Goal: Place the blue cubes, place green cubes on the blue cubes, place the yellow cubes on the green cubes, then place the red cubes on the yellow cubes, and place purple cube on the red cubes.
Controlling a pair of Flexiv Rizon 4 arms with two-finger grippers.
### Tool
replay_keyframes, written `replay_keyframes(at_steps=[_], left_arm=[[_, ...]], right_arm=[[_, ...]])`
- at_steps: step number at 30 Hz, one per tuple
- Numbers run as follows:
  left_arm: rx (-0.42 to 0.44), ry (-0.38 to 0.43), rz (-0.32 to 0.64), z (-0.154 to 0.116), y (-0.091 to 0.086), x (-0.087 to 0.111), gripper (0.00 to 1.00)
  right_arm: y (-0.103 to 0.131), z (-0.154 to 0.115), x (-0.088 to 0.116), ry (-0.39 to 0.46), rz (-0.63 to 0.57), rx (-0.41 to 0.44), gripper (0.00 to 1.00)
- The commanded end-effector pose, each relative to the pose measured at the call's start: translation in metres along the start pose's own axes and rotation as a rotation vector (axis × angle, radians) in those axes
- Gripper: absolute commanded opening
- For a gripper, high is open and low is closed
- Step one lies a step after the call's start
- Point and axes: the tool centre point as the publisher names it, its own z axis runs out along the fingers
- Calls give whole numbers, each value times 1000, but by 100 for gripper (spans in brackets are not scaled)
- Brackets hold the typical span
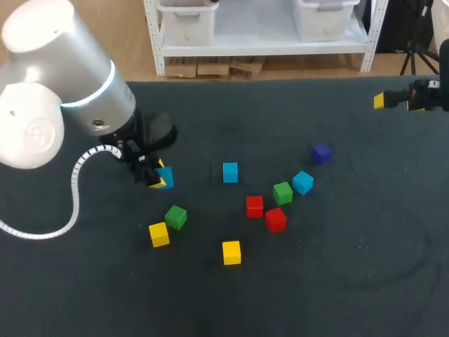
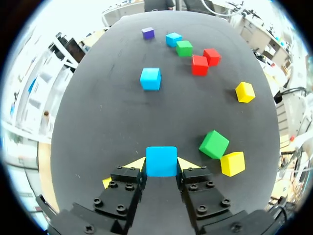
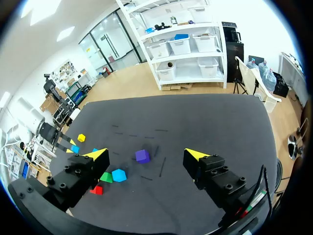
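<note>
One blue cube is clamped between both fingers of my left gripper at the left of the table, the next blue cube lying to its right, well apart from my open right gripper far right.

The left arm is a fat, rounded housing of glossy silver-white, banded by a glowing pale-blue ring. A white coiled cable loops off its black wrist. The left gripper has blocky matte-black fingers studded with round socket-head screws and ending in bright yellow wedge tips. The right gripper matches, with black screw-studded fingers and yellow tips.
</note>
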Motion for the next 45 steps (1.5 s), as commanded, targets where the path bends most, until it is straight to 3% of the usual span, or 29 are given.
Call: replay_keyframes(at_steps=[1, 8, 17, 45], left_arm=[[31, 6, 42, 10, 13, -17, 0], [56, -12, 98, 21, 21, -41, 0], [76, -22, 116, 33, 32, -58, 0], [109, -27, 114, 48, 33, -73, 0]], right_arm=[[1, 0, 0, -1, 1, 3, 100], [1, 0, 0, -1, 1, 3, 100], [1, 0, 0, -1, 1, 3, 100], [1, 0, 0, -1, 1, 3, 100]])
